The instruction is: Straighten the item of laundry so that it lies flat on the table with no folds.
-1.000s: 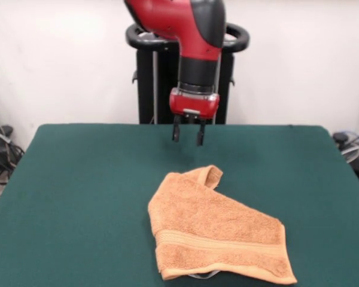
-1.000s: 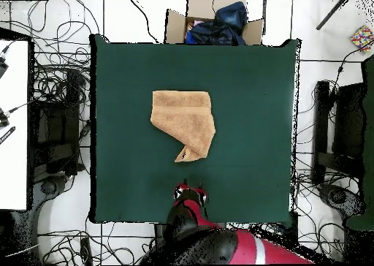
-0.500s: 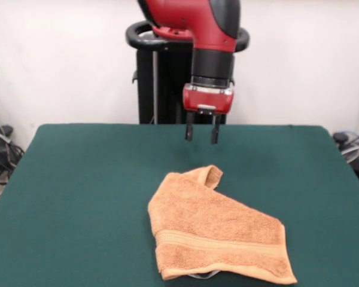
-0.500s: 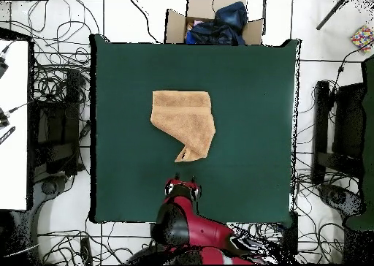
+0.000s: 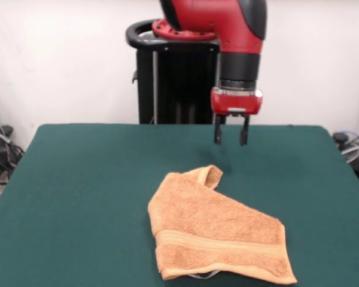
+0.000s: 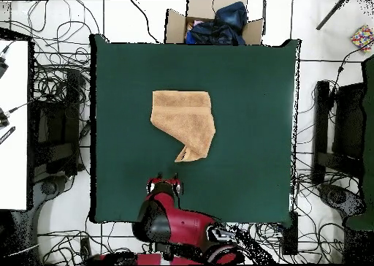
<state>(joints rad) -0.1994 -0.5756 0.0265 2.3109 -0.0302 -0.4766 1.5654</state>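
Observation:
The item of laundry [image 5: 212, 233] is an orange-tan towel lying folded on the green table [image 5: 84, 191], with one corner curled up at its far tip and a woven band across its near part. In the overhead view the towel [image 6: 183, 120] sits left of the table's [image 6: 256, 95] middle, its folded tip pointing toward the arm. My gripper [image 5: 231, 142] hangs open above the table's far side, beyond and to the right of the curled corner, holding nothing. From above, the gripper [image 6: 163, 179] is just below the towel's tip.
A cardboard box [image 6: 212, 25] holding dark blue cloth stands off the table's top edge in the overhead view. Cables and stands surround the table on both sides. The black pedestal [image 5: 173, 72] rises behind the table.
The arm and open gripper have swung to the right in the front view, left in the overhead view. The towel has not moved.

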